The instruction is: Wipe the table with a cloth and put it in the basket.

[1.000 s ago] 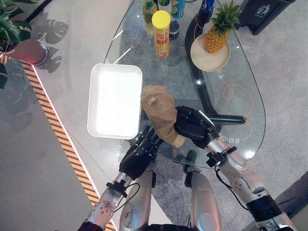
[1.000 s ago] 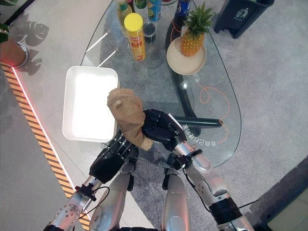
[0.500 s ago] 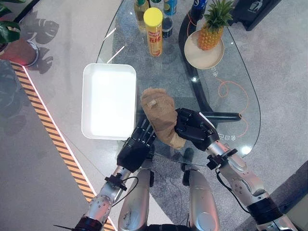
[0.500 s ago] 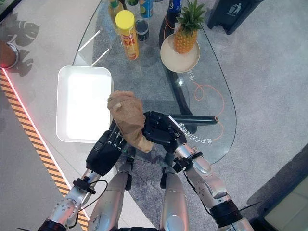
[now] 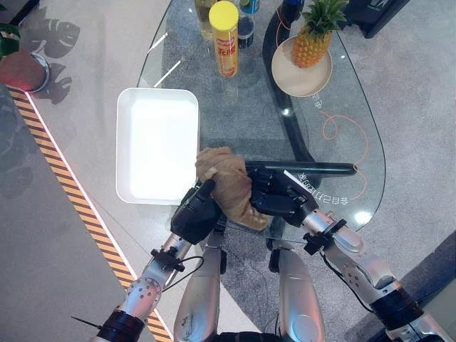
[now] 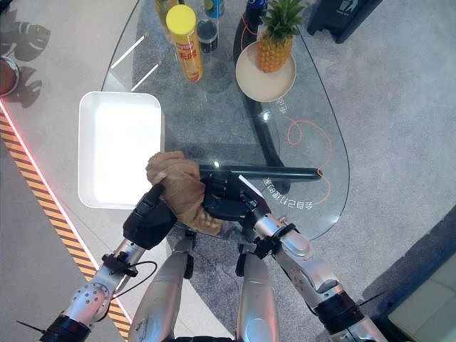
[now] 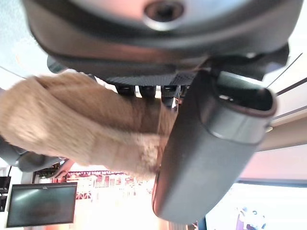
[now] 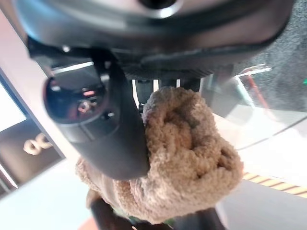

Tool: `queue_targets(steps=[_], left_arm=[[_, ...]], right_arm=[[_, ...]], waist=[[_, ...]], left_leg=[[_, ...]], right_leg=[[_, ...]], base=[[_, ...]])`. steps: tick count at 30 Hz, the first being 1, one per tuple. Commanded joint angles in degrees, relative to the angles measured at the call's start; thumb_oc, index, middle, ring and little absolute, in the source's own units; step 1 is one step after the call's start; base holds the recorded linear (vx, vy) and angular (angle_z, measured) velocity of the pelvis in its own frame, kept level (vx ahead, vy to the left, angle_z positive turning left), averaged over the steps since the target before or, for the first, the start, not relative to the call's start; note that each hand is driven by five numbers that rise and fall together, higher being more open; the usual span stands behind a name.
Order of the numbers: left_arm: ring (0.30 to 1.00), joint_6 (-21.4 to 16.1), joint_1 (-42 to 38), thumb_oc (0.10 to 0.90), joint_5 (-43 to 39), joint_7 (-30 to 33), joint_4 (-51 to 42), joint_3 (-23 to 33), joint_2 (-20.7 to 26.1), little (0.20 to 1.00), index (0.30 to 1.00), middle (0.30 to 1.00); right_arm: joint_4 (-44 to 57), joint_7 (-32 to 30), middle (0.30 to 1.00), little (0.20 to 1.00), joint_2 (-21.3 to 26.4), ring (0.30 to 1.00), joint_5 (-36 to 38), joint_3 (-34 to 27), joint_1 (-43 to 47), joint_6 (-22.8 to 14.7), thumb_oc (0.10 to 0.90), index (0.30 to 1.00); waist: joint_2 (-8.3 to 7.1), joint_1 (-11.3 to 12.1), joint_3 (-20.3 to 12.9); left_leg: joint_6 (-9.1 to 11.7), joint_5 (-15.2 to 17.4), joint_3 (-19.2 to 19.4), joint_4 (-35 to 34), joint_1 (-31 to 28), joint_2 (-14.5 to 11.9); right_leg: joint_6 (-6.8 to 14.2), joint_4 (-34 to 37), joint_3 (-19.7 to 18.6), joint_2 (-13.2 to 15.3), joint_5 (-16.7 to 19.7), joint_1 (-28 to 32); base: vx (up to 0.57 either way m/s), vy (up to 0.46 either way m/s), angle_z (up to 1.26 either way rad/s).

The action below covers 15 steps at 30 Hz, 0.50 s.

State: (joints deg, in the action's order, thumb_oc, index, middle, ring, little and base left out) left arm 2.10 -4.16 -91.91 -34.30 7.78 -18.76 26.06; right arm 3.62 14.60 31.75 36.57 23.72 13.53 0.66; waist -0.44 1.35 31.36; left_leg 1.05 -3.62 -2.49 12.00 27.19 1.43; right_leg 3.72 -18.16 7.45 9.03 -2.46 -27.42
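With the cloth (image 5: 229,187) between them, the left robot hand (image 5: 192,217) is open and the right robot hand (image 5: 279,199) is closed on it above the surface's (image 5: 249,114) near edge; the white basket (image 5: 157,146) lies at ten o'clock, nearer the left.

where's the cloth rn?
In the left eye view the tan cloth is bunched between the left hand and right hand, the right curled on it, the left open, at the glass table's near edge, just right of the white tray.

Bottles (image 5: 246,14) behind the yellow can (image 5: 225,37) — tops cut off by the picture's far edge.
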Motion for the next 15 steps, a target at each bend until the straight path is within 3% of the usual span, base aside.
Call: queue_targets(steps=[1, 8, 15], left_arm=[[0.900, -1.23, 0.33, 0.800, 3.84, -2.06, -11.25, -1.40, 0.50, 0.900, 0.900, 0.900], [0.900, -1.77, -0.92, 0.800, 6.94, 0.58, -12.00, -3.91, 1.44, 0.900, 0.900, 0.900], [0.900, -2.04, -1.07, 0.800, 4.93, -3.28, -14.41, -5.29, 0.81, 0.900, 0.900, 0.900]], right_arm=[[12.74, 5.35, 0.300, 0.200, 1.17, 0.300, -1.05, 3.79, 2.44, -3.03, 0.100, 0.300], [12.81, 3.41, 0.300, 0.200, 1.14, 0.300, -1.90, 6.85, 4.55, -2.52, 0.100, 0.300], [12.15, 1.86, 0.300, 0.200, 0.87, 0.300, -4.10, 8.47, 5.23, 0.08, 0.100, 0.300]], waist=[[-0.03, -0.08, -1.57], [0.26, -0.12, -1.57], [0.52, -0.10, -1.57]], left_leg=[[-2.86, 1.46, 5.82, 6.24, 2.58, 0.05], [-2.97, 1.23, 5.84, 6.43, 3.27, 0.40], [-3.19, 1.33, 6.04, 6.39, 3.53, 0.48]], right_leg=[[-1.85, 2.94, -1.35, -2.82, 5.87, 0.83], [-1.88, 2.81, -1.68, -2.90, 6.17, 0.06], [-2.01, 2.73, -1.92, -2.86, 6.17, -0.38]], base=[[0.00, 0.000, 0.00], [0.00, 0.000, 0.00], [0.00, 0.017, 0.00]])
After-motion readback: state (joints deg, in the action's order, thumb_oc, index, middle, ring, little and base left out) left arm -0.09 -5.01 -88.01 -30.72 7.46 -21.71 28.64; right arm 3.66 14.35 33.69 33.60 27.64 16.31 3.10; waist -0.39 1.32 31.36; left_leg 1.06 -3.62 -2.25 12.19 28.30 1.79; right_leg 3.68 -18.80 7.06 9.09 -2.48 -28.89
